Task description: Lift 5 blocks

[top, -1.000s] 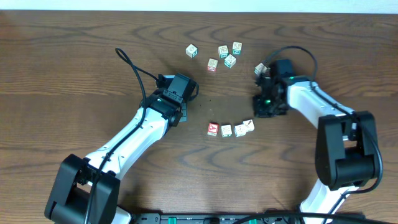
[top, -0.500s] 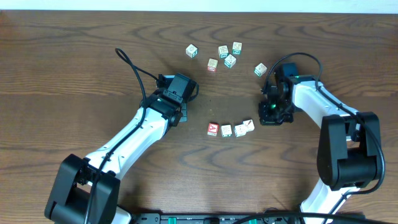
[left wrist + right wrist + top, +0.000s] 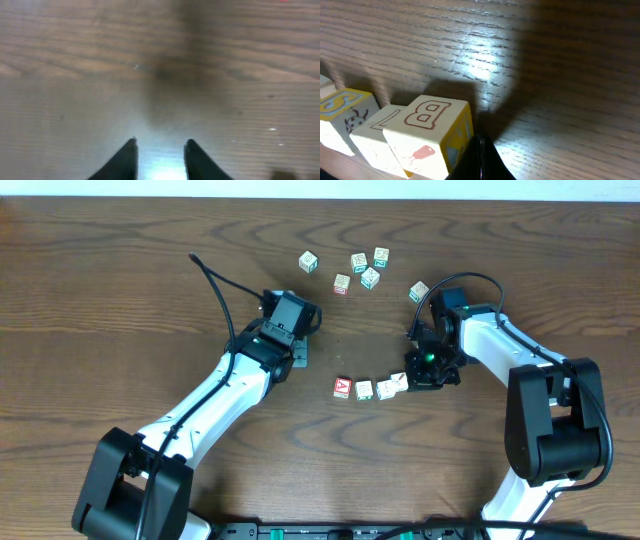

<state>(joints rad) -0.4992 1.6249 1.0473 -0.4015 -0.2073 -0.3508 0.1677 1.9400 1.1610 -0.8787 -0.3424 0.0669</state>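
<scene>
Wooden table (image 3: 100,280): left tool (image 3: 161,146) apart (holding nothing); right tool (image 3: 481,152) together beside B block (image 3: 430,130).

Overhead, the blocks (image 3: 370,277) bear prints too small to read.

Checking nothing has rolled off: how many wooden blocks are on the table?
10. Six blocks lie scattered at the far side; four form a nearer row, the red-faced one leftmost, the rightmost beside the right pincer, which could hide another.

surface: brown wood-grain table (image 3: 100,280) | far edge: narrow pale strip (image 3: 320,188) beyond the tabletop
</scene>
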